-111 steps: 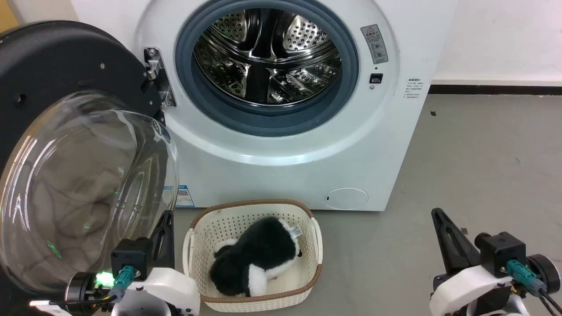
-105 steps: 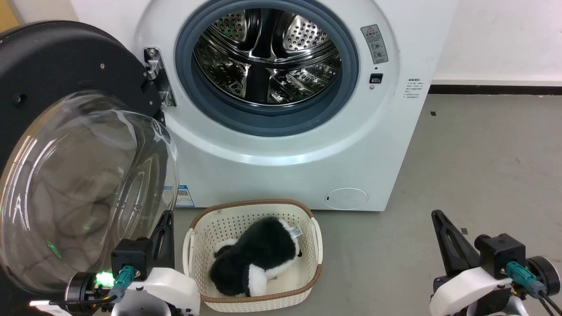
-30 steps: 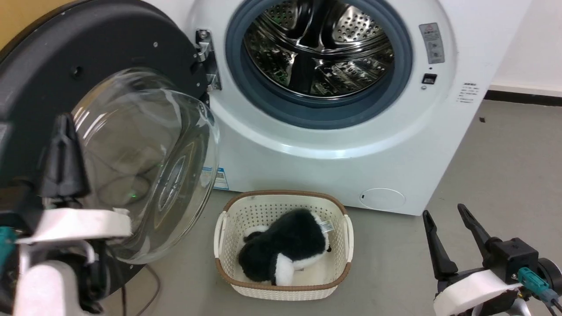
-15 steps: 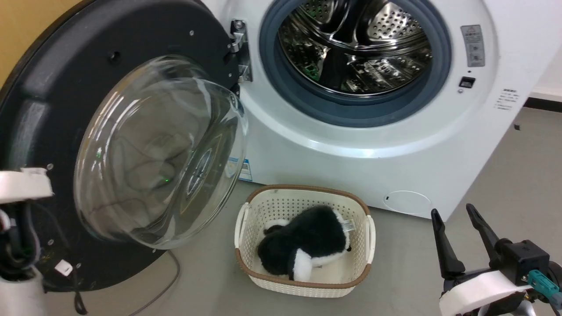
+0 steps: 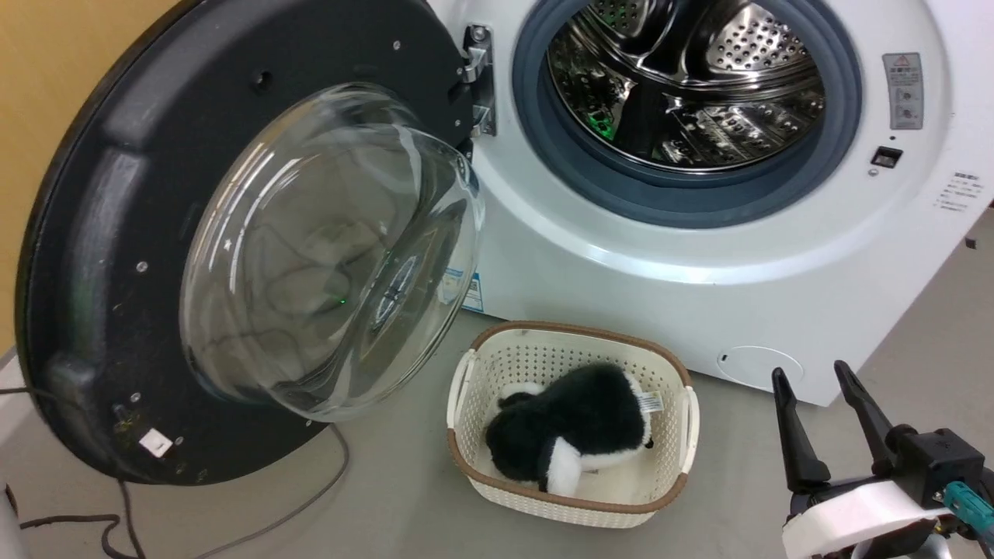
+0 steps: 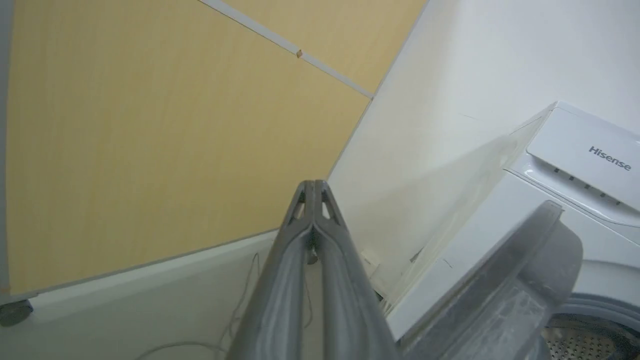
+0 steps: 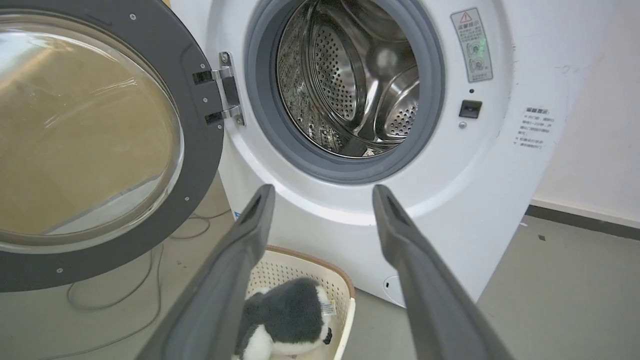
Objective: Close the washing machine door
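Note:
The washing machine door (image 5: 116, 233) stands wide open at the left, its glossy black ring facing me and its clear glass bowl (image 5: 326, 248) bulging out. A metal hinge (image 5: 477, 78) ties it to the white washing machine (image 5: 621, 256), whose steel drum (image 5: 683, 93) lies bare inside the grey gasket. Low at the right my right gripper (image 5: 808, 369) is open and holds nothing, well away from the door. The right wrist view looks between the fingers of the right gripper (image 7: 322, 190) at the door (image 7: 200, 150) and drum (image 7: 360, 85). My left gripper (image 6: 313, 185) is shut and empty, raised beside the door's blurred edge (image 6: 525, 280).
A cream basket (image 5: 466, 388) holding a black-and-white plush toy (image 5: 567, 435) sits on the grey floor under the drum opening. Grey cables (image 5: 295, 497) trail below the door. A yellow panel (image 5: 46, 78) stands behind the door.
The camera has swung left, so door and machine sit further right in the picture. My left arm has risen out of the head view. The right gripper has opened. The door's angle looks unchanged.

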